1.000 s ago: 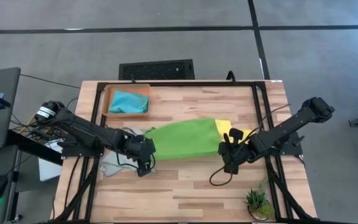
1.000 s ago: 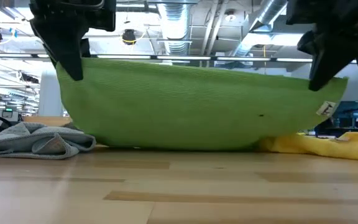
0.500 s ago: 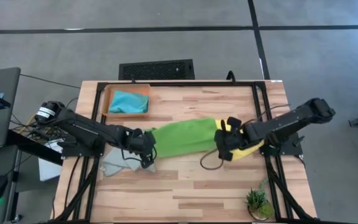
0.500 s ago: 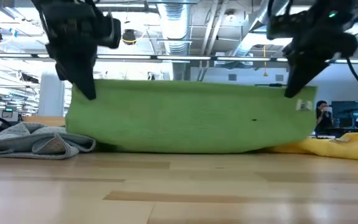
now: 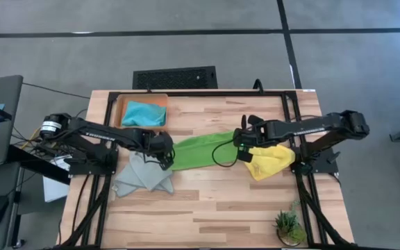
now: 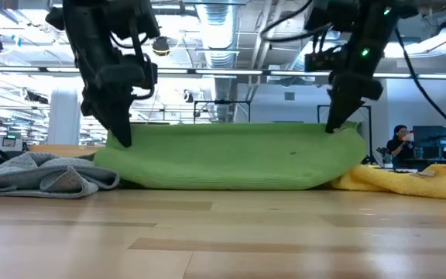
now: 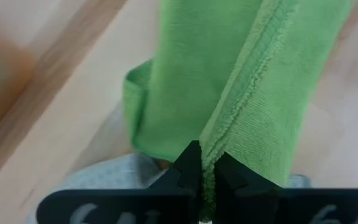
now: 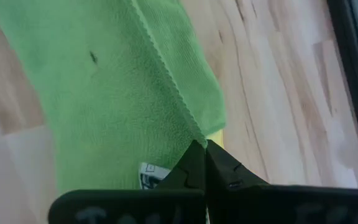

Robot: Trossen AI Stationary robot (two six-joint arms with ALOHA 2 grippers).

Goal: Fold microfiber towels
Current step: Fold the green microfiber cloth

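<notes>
Wooden table (image 5: 207, 208) carries the lime green towel (image 5: 200, 151), now lower and narrower than a second ago, doubled over mid-table. Left gripper (image 5: 164, 157) and right gripper (image 5: 242, 141) remain clamped on its hem; fold nearly laid.

We are seeing bare table (image 5: 207, 208) along the front edge; grey towel (image 5: 139, 177) and yellow towel (image 5: 271, 161) are flanking the middle.

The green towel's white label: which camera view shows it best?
The right wrist view: the label lies on the green towel beside the right end effector. The low, high and left wrist views do not show it.
</notes>
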